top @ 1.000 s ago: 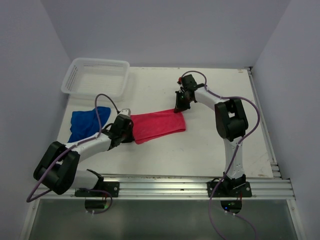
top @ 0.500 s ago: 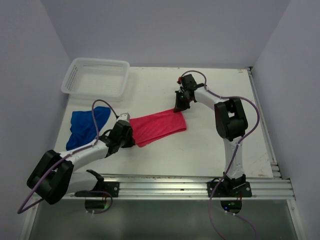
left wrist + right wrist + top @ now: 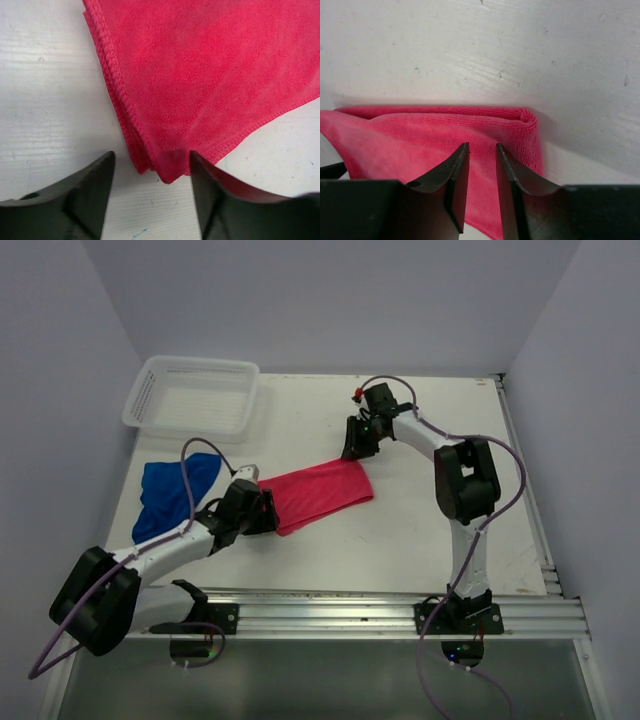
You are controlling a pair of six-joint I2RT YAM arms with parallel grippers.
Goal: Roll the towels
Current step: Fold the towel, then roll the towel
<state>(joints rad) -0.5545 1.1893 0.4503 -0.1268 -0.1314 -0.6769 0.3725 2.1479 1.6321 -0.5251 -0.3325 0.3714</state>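
The pink-red towel (image 3: 320,495) lies folded flat as a long strip mid-table, and the left wrist view shows its layered near corner (image 3: 165,167). My left gripper (image 3: 273,516) is at the strip's left end, open (image 3: 151,156), with the corner lying loose on the table between its fingers (image 3: 92,192). My right gripper (image 3: 354,446) hovers just over the strip's far right end. Its jaws (image 3: 482,148) stand a narrow gap apart above the folded edge (image 3: 520,116), gripping nothing. The blue towel (image 3: 168,495) lies crumpled at the left, partly under my left arm's cable.
A white mesh basket (image 3: 195,392) stands at the far left corner of the white table (image 3: 430,530). Walls close in on the left, back and right. A metal rail (image 3: 380,612) runs along the near edge.
Both grippers have let go of the pink-red towel. The left jaws opened wide at its near corner. The right jaws parted slightly and lifted off the far end.
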